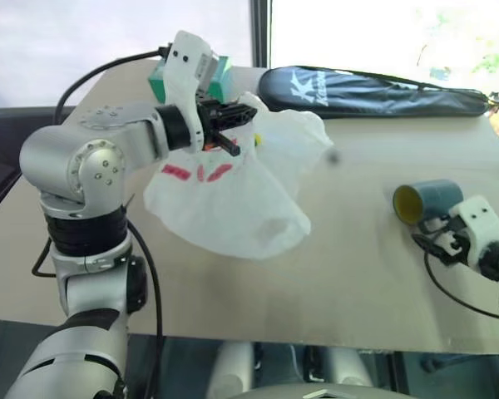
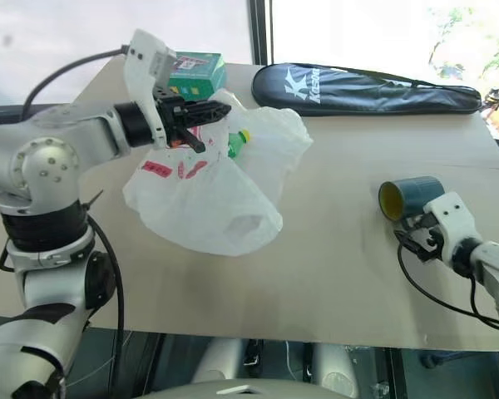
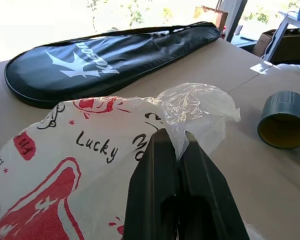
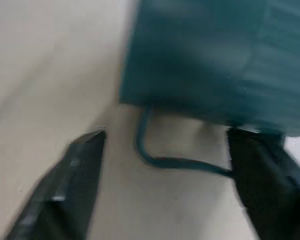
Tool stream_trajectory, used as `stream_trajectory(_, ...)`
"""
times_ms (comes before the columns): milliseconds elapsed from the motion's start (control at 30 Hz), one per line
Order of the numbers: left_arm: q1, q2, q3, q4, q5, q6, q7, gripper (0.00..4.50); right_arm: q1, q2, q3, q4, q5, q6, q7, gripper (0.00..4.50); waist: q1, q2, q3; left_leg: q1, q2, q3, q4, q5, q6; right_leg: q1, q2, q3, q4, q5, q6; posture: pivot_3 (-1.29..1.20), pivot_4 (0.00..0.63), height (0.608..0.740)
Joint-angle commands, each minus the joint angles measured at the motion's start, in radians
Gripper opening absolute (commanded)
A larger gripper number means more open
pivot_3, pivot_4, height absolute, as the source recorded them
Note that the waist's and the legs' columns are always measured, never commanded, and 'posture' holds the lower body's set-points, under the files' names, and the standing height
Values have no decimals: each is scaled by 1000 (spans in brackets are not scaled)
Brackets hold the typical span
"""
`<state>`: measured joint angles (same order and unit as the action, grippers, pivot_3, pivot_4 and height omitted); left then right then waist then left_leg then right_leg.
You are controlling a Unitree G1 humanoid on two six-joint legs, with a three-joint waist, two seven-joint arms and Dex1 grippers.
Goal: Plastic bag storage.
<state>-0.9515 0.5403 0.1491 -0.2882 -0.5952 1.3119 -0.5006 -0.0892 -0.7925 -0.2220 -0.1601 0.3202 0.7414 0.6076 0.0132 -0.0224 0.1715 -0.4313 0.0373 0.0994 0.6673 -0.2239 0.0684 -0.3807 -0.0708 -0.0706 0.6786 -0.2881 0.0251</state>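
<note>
On the table (image 1: pixel 341 274), left gripper (image 3: pixel 176 142) pinches the plastic bag (image 1: pixel 233 199) (green bottle (image 2: pixel 235 143) behind), right gripper (image 4: pixel 165 140) spread by teal cup (image 1: pixel 428 201)

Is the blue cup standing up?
No, the blue cup lies on its side on the table, its yellow inside facing sideways.

We read "Lucky" in black handwriting-style print on the plastic bag (image 3: pixel 90 150), next to red printed marks and small red stars; a red patch nearer the bag's edge carries characters we can't make out. The black racket cover (image 3: pixel 105 60) has white brand lettering beside a white star-like logo, a large "K" leading; the lettering reads "Kason". Print on the green box (image 2: pixel 195 71) is too small to read.
</note>
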Motion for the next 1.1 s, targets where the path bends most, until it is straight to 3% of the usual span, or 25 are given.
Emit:
stream_trajectory(33,3,-5,25,-50,-16,16,33,0,-40,-23,32,14,-12,14,21,1864,0,0,0,0,0,0,0,0,0,0,0,0,0,0,0,0,150,740)
stream_trajectory(133,10,-8,38,-58,-25,31,49,0,-31,-50,50,-21,-19,13,50,223,0,0,0,0,0,0,-1,0,0,0,0,0,0,0,0,0,150,740)
stream_trajectory(233,15,-2,44,-63,-39,38,53,0,5,-84,40,-100,-7,2,88,103,3,0,0,0,0,0,0,0,0,0,0,0,0,0,0,0,150,740)
stream_trajectory(367,7,18,63,-42,-73,55,25,0,10,-81,-65,-444,369,164,233,103,-7,3,2,0,1,0,-1,0,0,0,0,0,0,0,0,0,150,740)
stream_trajectory(467,9,66,61,-33,-118,56,-40,0,-145,-22,77,-521,413,211,165,103,-24,2,2,2,2,-1,-1,0,-1,0,1,0,1,0,0,0,150,740)
stream_trajectory(533,14,110,42,-29,-133,37,-89,0,-296,99,252,-449,332,207,91,103,-28,0,2,3,2,0,0,0,-1,1,1,1,1,0,0,0,150,740)
stream_trajectory(600,8,121,28,-7,-127,17,-99,0,-398,177,396,-385,305,204,122,103,-28,1,2,3,1,0,0,0,-1,0,0,0,1,0,0,0,150,740)
stream_trajectory(733,-9,104,28,14,-131,7,-91,0,-518,252,576,-252,237,150,217,103,-9,1,3,-1,0,-2,0,0,-1,-1,0,-2,0,0,0,0,150,740)
stream_trajectory(800,-6,102,29,4,-141,12,-89,0,-605,331,659,-93,163,83,238,103,-8,-1,3,-2,0,-1,0,-1,1,-2,0,-2,-1,0,0,0,150,740)
stream_trajectory(1067,35,88,34,-53,-160,30,-49,0,-871,624,724,466,-96,-244,183,103,-23,0,4,-2,0,0,0,-1,0,-2,0,-1,1,0,0,0,150,740)
stream_trajectory(1100,39,82,34,-59,-162,31,-40,0,-881,640,744,500,-119,-285,217,388,-25,0,4,-1,0,0,0,-1,0,-2,0,-1,1,0,0,0,150,740)
